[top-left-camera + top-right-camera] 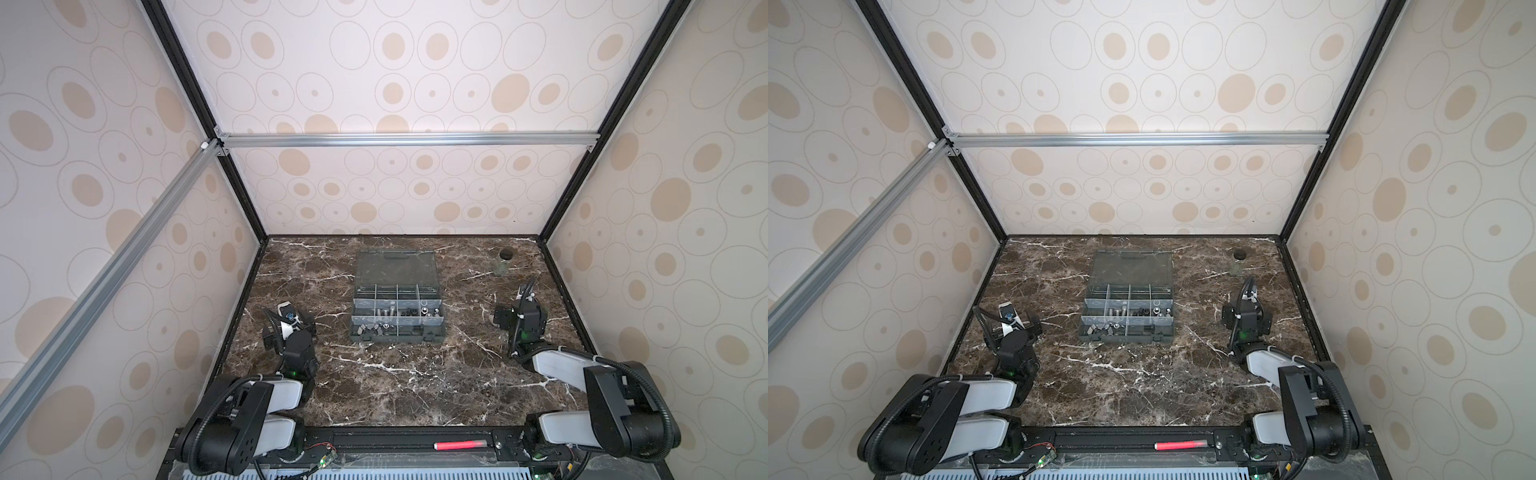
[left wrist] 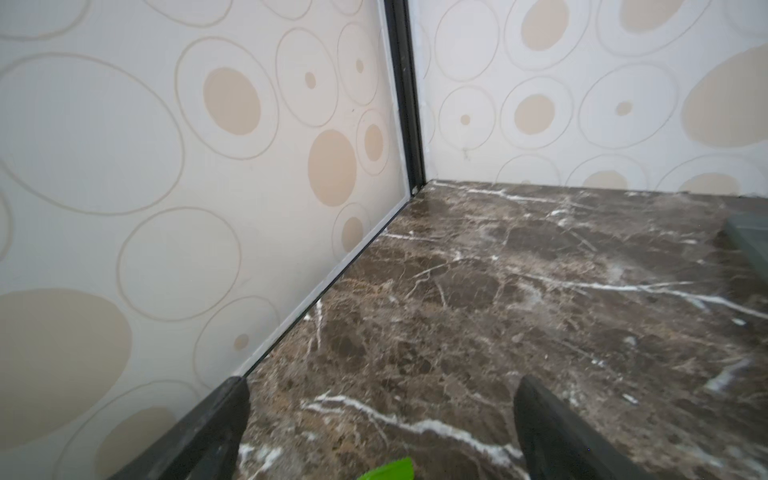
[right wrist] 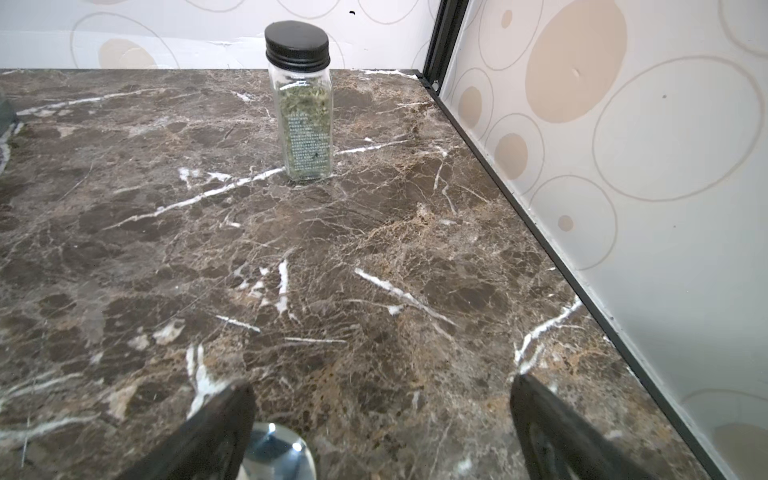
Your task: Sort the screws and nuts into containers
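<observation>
Though translucent, gridded grey plastic containers (image 1: pixel 395 336)

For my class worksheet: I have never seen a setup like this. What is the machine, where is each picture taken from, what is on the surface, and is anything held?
Two robot arms stand at a marble table. Both top views look down from above; each wrist view looks out past one arm's gripper. The left gripper and right gripper are open, holding nothing. An open organizer box at the middle holds screws and nuts. A black-lidded glass jar stands at the far right.
</observation>
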You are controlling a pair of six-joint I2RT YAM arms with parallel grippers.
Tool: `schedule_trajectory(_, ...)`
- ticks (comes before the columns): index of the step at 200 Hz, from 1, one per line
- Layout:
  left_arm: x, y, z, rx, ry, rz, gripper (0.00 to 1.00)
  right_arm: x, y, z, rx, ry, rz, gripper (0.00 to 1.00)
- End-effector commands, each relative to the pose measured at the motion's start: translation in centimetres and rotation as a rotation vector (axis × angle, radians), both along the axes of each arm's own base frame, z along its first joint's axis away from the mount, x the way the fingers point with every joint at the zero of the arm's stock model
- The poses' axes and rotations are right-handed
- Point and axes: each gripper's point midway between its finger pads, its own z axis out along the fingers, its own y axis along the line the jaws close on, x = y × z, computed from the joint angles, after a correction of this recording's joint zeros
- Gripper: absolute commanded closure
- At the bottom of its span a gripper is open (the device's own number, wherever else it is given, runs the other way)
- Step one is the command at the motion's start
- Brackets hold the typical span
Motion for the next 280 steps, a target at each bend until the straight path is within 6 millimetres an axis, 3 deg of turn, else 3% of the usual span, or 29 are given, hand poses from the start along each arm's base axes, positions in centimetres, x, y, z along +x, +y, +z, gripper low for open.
schedule_trajectory(1, 0.5, -0.4, 3.4, -0.015, -0.171, -0.049, 0.01, 1.3, 0.6, 1.6, 0.031, -0.072, 0.030, 0.01)
schedule_trajectory(18, 1.3, -1.2, 3.3, -0.013, -0.159, -0.114, 0.01, 1.3, 0.6, 1.5, 0.042, -0.071, 0.034, 0.01)
schedule_trajectory(52, 1.0, -0.5, 2.8, -0.052, -0.223, -0.103, 0.01, 1.3, 0.2, 1.4, 0.057, -0.073, 0.023, 0.01)
schedule_trajectory(96, 3.4, -3.5, 1.3, -0.013, -0.143, -0.288, 0.01, 1.1, -0.1, 1.6, 0.064, -0.090, 0.013, 0.01)
schedule_trajectory(181, 6.4, -3.0, -0.3, -0.068, -0.039, -0.297, 0.01, 1.1, 0.1, 1.6, 0.066, -0.094, 0.033, 0.01)
schedule_trajectory(215, 6.4, -2.6, -0.3, -0.086, -0.046, -0.308, 0.01, 1.5, 0.2, 1.6, 0.049, -0.094, 0.046, 0.01)
schedule_trajectory(228, 6.4, -2.6, -0.4, -0.090, -0.045, -0.313, 0.01, 1.9, -0.2, 1.4, 0.044, -0.185, 0.042, 0.02)
schedule_trajectory(241, 6.4, -2.7, -0.4, -0.098, -0.047, -0.327, 0.01, 2.1, 1.3, -0.6, 0.066, -0.083, 0.126, 0.02)
schedule_trajectory(255, 6.4, -2.6, -0.3, -0.101, -0.051, -0.331, 0.01, 3.4, 1.4, -0.3, 0.020, -0.158, 0.144, 0.01)
schedule_trajectory(263, 6.4, -2.6, -0.4, -0.101, -0.051, -0.333, 0.01, 2.9, 1.4, -1.3, 0.041, -0.070, 0.132, 0.01)
schedule_trajectory(280, 6.4, -2.6, -0.4, -0.103, -0.051, -0.335, 0.01, 3.3, 1.4, -0.5, 0.019, -0.144, 0.140, 0.02)
